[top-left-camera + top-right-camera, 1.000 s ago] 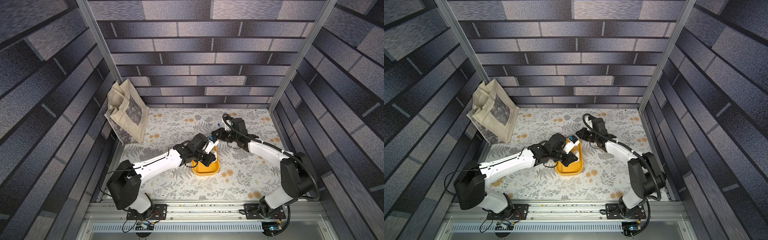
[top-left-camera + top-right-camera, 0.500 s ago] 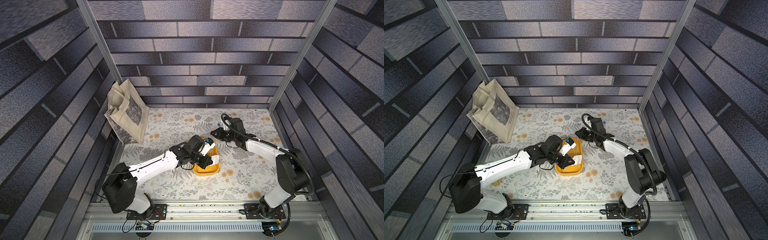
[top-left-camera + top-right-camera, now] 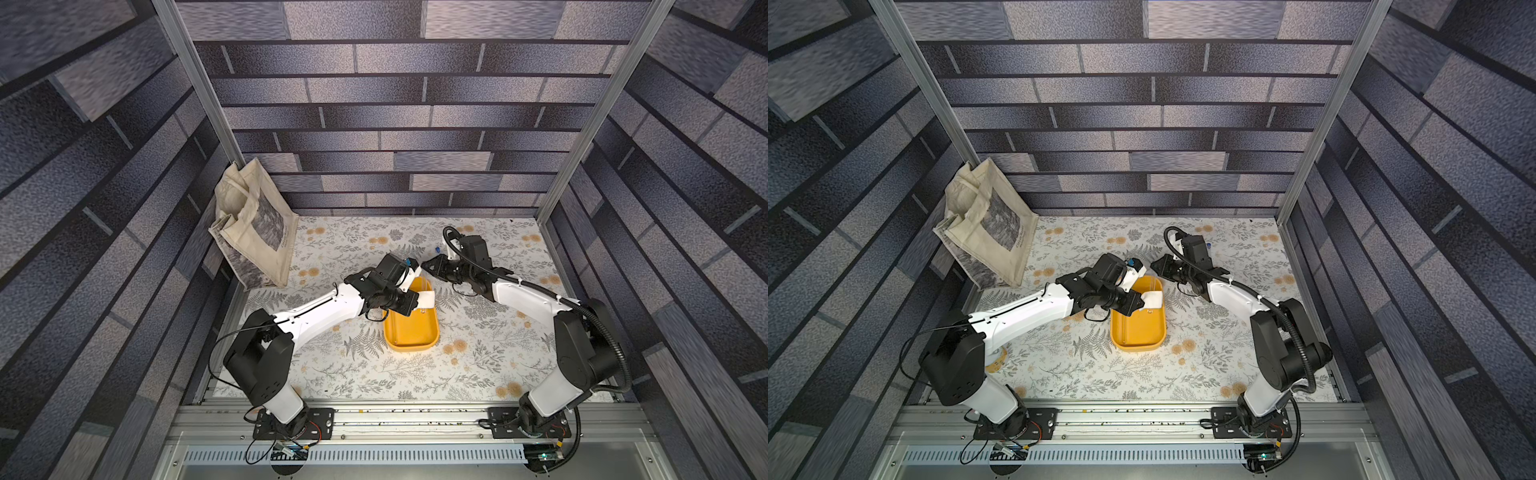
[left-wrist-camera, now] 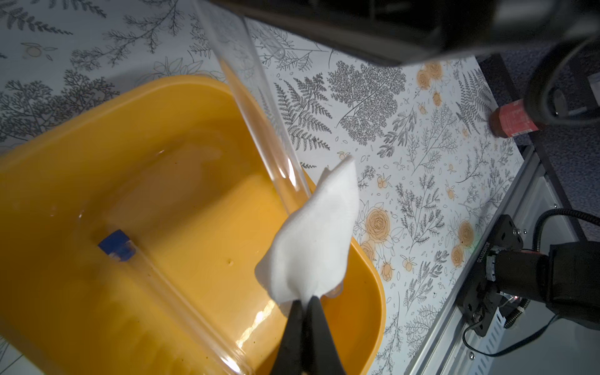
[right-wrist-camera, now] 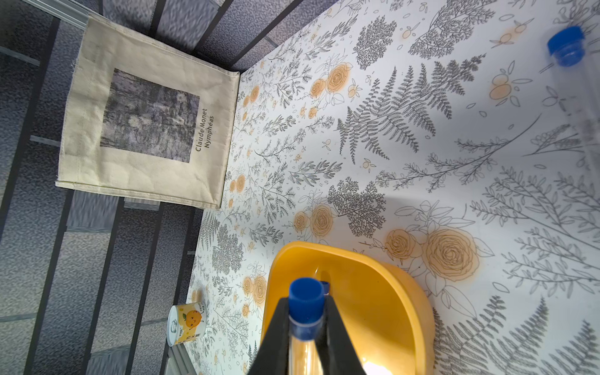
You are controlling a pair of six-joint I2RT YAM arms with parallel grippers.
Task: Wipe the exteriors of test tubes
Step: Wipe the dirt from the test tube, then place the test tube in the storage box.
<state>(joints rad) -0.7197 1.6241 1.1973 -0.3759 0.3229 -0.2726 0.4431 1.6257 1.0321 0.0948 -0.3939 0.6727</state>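
1. The left hand [image 4: 303, 303] pinches the white cloth [image 4: 315, 240], whose edge meets the held tube [image 4: 259, 107]: wiping seems underway.
2. The yellow tray [image 4: 97, 136] contains one capped tube [image 4: 156, 269]; wiped or not, I cannot tell.
3. The right hand [image 5: 306, 311] clamps the held tube by its blue-capped end, slanting over the tray.
4. Just beyond, another tube [image 5: 566, 45] lies on the desk [image 5: 422, 146], probably unwiped.
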